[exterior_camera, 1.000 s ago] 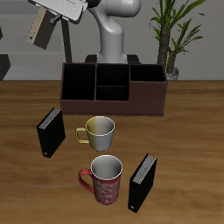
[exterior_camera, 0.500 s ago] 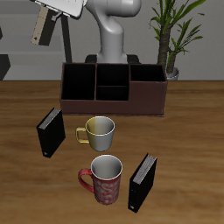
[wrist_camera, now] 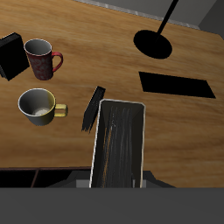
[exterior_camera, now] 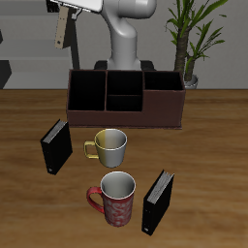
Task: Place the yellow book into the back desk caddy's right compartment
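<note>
Exterior and wrist views of a tabletop scene. The white Franka arm is raised high above the wooden worktop (exterior_camera: 208, 126), its gripper (exterior_camera: 66, 10) at the upper edge of the exterior view, above and behind one end of the back desk caddy (exterior_camera: 126, 99), a long low dark reddish-brown open-top box with black dividers. The jaws are clamped on the yellow book (exterior_camera: 60, 27), a slim dull yellow-tan hardback with pale page edges, which hangs nearly upright, slightly tilted, clear of the caddy and well above it. In the wrist view the book (wrist_camera: 118, 144) fills the foreground as a dark slab with a pale rim; the fingers themselves are hidden behind it.

The right compartment (exterior_camera: 87, 93), the caddy's wide undivided end section with a dark interior, lies below the held book. The middle section is split into smaller cells.

In front of the caddy stand four objects, well apart from it: a white mug with a yellow handle (exterior_camera: 109, 146) nearest the caddy, a red patterned mug (exterior_camera: 115, 198) nearer the worktop's front edge, and two upright black books, one (exterior_camera: 56, 146) beside the white mug and one (exterior_camera: 158, 201) beside the red mug. A potted green plant (exterior_camera: 189, 39) stands behind the caddy's other end.
</note>
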